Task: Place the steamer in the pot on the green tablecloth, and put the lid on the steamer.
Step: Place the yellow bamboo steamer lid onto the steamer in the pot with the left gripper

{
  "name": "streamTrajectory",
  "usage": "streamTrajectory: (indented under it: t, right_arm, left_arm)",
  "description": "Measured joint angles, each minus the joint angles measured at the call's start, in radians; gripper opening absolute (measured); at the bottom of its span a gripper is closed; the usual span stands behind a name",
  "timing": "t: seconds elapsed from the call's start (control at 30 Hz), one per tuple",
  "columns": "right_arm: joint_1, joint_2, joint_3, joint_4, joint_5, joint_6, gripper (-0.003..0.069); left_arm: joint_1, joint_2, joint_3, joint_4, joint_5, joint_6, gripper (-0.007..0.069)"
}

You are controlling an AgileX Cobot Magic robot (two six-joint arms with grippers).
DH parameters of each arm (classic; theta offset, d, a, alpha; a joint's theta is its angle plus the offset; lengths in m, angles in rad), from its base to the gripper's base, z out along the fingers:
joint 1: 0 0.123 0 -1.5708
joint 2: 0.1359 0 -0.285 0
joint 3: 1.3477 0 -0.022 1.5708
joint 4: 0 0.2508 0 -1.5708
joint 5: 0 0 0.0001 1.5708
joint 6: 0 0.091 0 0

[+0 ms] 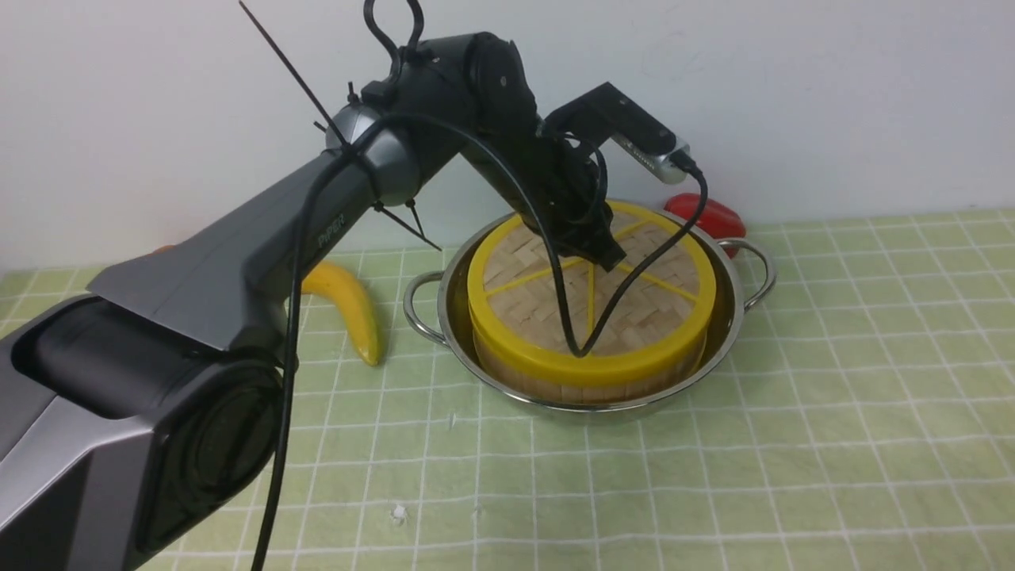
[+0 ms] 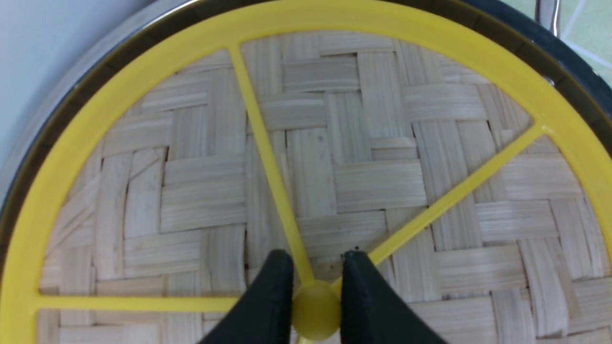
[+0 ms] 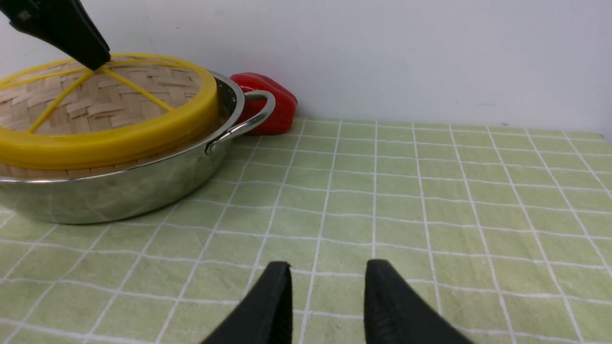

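The shiny pot [image 1: 739, 317] stands on the green tablecloth [image 1: 833, 396] at the back middle. The steamer [image 1: 587, 390] sits inside it, only its wooden wall showing under the lid [image 1: 515, 305]. The woven lid with its yellow rim covers the steamer. My left gripper [image 1: 607, 258] reaches down onto the lid's centre. In the left wrist view my left gripper [image 2: 318, 258] is shut on the yellow knob [image 2: 315, 310] where the spokes meet. My right gripper [image 3: 327, 267] hangs open over bare cloth to the right of the pot [image 3: 119, 191], holding nothing.
A banana [image 1: 353, 309] lies on the cloth left of the pot. A red pepper [image 1: 706, 214] rests against the wall behind the pot's right handle [image 1: 757, 274]. A white wall closes the back. The left arm's cable droops across the lid.
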Motion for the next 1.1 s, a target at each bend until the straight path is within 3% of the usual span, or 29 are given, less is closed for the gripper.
streamTrajectory:
  t: [1.1]
  right_arm:
    - [0.000, 0.000, 0.000, 0.000, 0.000, 0.000, 0.0240]
  left_arm:
    - [0.015, 0.004, 0.001, -0.030, -0.010, 0.002, 0.0114]
